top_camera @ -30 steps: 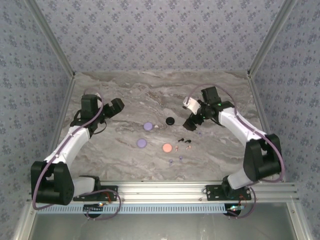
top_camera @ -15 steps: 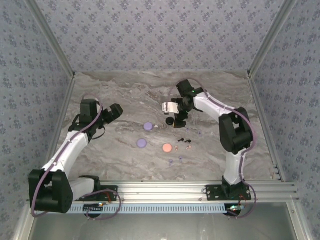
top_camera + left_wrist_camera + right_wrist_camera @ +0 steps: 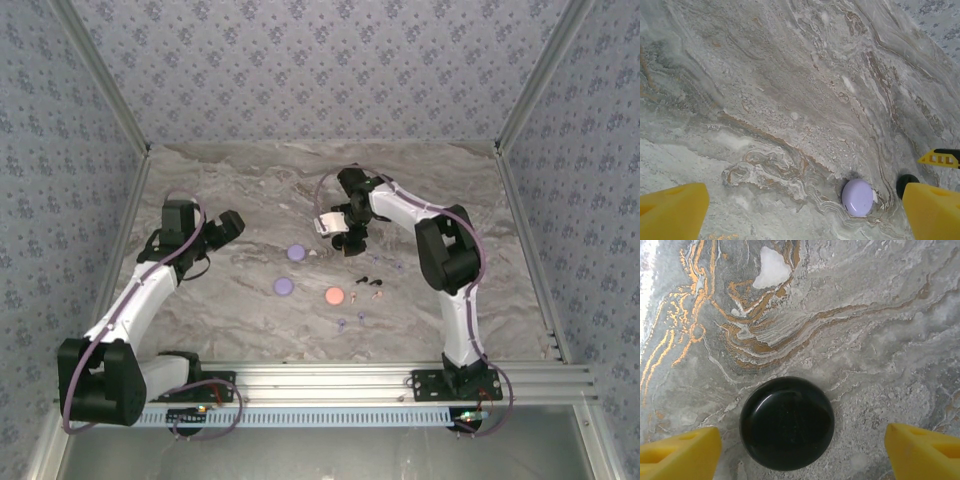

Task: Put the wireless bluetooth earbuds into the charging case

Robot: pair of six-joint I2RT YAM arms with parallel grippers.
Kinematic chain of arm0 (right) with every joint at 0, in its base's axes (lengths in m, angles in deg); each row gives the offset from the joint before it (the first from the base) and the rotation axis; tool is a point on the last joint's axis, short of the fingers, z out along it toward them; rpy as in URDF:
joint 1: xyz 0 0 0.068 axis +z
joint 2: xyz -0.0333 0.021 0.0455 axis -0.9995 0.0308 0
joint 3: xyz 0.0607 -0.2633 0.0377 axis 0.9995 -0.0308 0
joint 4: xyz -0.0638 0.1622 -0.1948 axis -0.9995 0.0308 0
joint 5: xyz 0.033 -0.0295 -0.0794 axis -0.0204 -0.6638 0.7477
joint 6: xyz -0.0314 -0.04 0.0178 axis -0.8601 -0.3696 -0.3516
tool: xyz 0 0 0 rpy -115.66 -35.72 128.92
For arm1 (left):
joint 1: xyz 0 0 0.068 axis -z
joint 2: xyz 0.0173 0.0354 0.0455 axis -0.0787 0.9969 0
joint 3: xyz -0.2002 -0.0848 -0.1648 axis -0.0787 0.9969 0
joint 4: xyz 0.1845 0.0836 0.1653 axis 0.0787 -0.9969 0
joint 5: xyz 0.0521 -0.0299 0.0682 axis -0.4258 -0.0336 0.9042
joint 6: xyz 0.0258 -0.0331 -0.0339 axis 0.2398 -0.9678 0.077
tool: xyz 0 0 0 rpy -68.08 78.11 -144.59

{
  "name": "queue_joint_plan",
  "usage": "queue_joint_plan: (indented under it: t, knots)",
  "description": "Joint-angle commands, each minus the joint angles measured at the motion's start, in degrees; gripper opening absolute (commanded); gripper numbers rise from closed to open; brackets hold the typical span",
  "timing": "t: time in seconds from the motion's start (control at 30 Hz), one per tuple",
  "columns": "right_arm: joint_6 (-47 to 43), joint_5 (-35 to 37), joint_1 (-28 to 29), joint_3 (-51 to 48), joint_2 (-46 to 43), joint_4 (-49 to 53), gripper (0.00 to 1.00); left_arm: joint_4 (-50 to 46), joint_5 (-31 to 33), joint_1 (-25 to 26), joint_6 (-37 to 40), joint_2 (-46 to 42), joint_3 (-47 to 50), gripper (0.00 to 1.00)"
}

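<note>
A round black charging case (image 3: pixel 786 422) lies shut on the marble between my right gripper's (image 3: pixel 802 455) yellow fingers (image 3: pixel 680 452), which stand open on either side without touching it. From above, the right gripper (image 3: pixel 343 236) hangs over that case at mid-table. The earbuds lie loose in front of it: black ones (image 3: pixel 363 279), pink ones (image 3: pixel 377 291) and lilac ones (image 3: pixel 342 322). My left gripper (image 3: pixel 226 224) is open and empty over the left of the table. In its wrist view a lilac case (image 3: pixel 857 197) lies ahead of the left gripper (image 3: pixel 802 215).
Two lilac cases (image 3: pixel 296 252) (image 3: pixel 284 286) and a pink case (image 3: pixel 334 296) lie shut on the marble table (image 3: pixel 250 180). Patterned walls (image 3: pixel 90 200) close in the left, back and right. An aluminium rail (image 3: pixel 330 378) runs along the near edge.
My right arm has swung left from the right side to the black case and lowered over it, and its jaws have narrowed a little. The left arm has barely moved.
</note>
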Motion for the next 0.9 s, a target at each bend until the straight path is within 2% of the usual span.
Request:
queue_joint_plan:
  t: [0.0,0.3,0.87]
  knots:
    - [-1.19,1.15,0.78,2.58,2.49,3.17,0.84,-1.53,0.99,0.09,0.78,0.67,-1.62,0.99]
    - [-0.77,1.67,1.31,3.80,4.48,4.52,0.73,-2.49,1.55,0.13,0.82,0.93,-2.00,0.99]
    - [0.91,2.68,0.79,1.87,3.87,5.90,0.61,-4.06,2.06,0.09,1.24,0.30,-2.47,0.99]
